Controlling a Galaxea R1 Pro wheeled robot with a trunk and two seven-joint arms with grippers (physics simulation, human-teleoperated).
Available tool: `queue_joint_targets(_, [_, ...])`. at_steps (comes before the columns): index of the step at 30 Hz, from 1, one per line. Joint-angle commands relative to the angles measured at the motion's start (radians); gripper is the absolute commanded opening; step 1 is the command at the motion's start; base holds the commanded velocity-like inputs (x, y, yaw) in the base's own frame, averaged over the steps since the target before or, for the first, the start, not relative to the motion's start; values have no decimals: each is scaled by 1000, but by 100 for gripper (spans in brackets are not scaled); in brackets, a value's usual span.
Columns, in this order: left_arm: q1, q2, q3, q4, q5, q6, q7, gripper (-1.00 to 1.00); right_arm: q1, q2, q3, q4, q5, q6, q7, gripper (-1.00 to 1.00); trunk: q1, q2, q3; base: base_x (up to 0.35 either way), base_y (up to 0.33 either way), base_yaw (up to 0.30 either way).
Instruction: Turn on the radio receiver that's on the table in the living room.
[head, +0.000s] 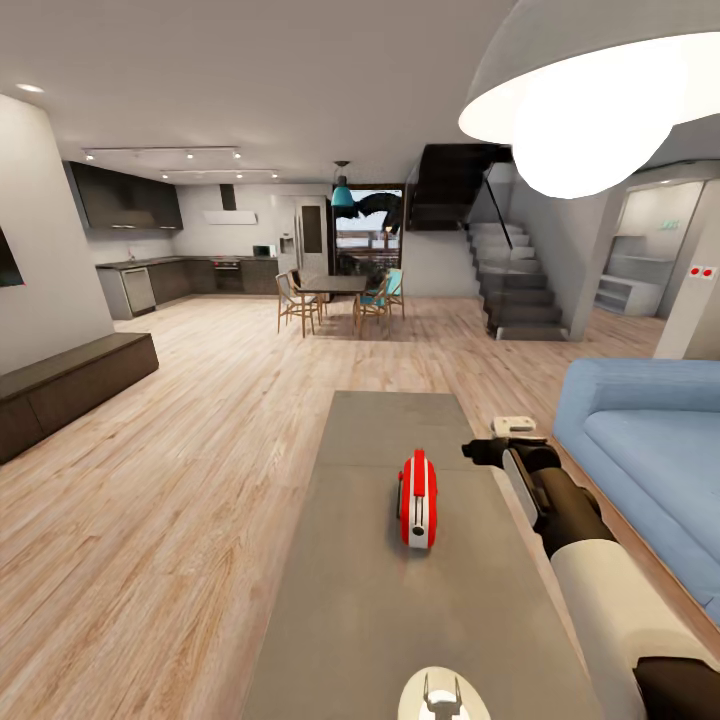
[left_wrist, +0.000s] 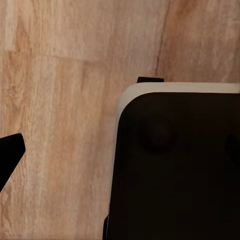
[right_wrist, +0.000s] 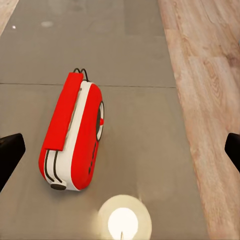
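Observation:
The red radio receiver (head: 417, 498) with its white rim stands in the middle of the long grey table (head: 380, 610) in the living room. The right wrist view looks down on the radio receiver (right_wrist: 72, 135), with its round dial facing the table's right edge and its thin handle at one end. My right gripper (head: 497, 441) hovers over the table's right edge, just right of the radio and apart from it. Its dark fingertips (right_wrist: 10, 156) stand wide apart, so it is open and holds nothing. One left fingertip (left_wrist: 11, 150) shows over the wood floor.
A blue sofa (head: 640, 440) runs along the table's right side. The white pendant lamp (head: 590, 110) hangs overhead and reflects in the tabletop (head: 445, 695). A low dark cabinet (head: 70, 380) lines the left wall. Dining table and chairs (head: 335, 292) and stairs (head: 515, 290) stand farther back.

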Motion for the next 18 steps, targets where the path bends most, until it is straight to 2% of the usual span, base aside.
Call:
queue_joint_targets(1, [0,0,0,0,0,0,0,100,0,0,0,0,0,0,0,100,0,0,0,0,0,0])
queue_joint_targets(13, [0,0,0,0,0,0,0,100,0,5,1,4,0,-2,6,100,0,0,0,0,0,0])
queue_joint_targets(18, [0,0,0,0,0,0,0,100,-4,0,2,38,0,-9,7,100,0,0,0,0,0,0])
